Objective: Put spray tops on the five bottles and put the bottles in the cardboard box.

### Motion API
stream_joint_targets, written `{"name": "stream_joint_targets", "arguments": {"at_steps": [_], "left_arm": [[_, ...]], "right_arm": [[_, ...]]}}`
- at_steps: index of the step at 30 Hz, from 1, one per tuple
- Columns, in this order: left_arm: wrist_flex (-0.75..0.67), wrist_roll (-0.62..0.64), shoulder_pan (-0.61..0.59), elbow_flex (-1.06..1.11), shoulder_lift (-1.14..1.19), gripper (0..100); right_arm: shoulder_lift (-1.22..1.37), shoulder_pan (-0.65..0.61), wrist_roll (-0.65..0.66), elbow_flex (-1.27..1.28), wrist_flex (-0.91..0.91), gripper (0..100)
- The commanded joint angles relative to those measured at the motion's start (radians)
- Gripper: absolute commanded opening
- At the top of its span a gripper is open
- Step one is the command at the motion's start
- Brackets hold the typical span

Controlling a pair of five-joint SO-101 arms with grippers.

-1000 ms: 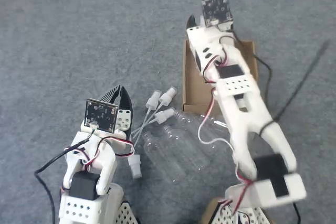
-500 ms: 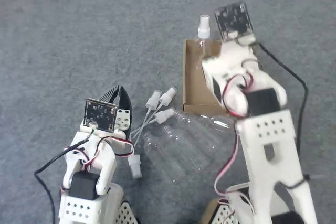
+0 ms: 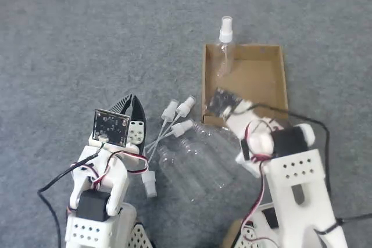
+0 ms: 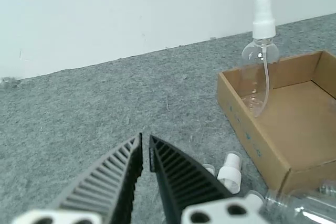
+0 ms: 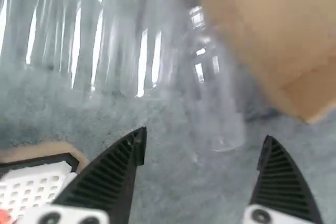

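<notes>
Hanging wide open, the right gripper (image 5: 205,137) is set over a clear bottle (image 5: 218,114) with no top, lying at seven o'clock from the cardboard box (image 3: 256,79) — it should be closed gently around the middle.

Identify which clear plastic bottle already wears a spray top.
The clear plastic bottle standing upright in a far corner of the brown cardboard box; the other clear bottles lie topless on the grey carpet.
</notes>
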Motion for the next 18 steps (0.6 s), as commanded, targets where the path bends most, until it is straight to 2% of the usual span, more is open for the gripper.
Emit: {"name": "stream_joint_targets", "arguments": {"at_steps": [1,7,11,14,18], "left_arm": [[-0.031,0.009,-0.008,-0.004,-0.014,1],[-0.029,0.009,-0.008,-0.004,-0.014,1],[-0.028,0.009,-0.005,-0.004,-0.014,1],[-0.028,0.009,-0.003,-0.004,-0.014,1],[-0.028,0.009,-0.003,-0.004,-0.014,1]], "right_arm": [[-0.062,0.008,0.032,0.092,-0.076,28.1],[-0.064,0.015,0.034,0.209,-0.206,28.1],[-0.064,0.113,0.043,0.218,-0.260,28.1],[-0.062,0.191,0.124,0.218,-0.277,28.1],[-0.062,0.211,0.155,0.221,-0.280,28.1]]}}
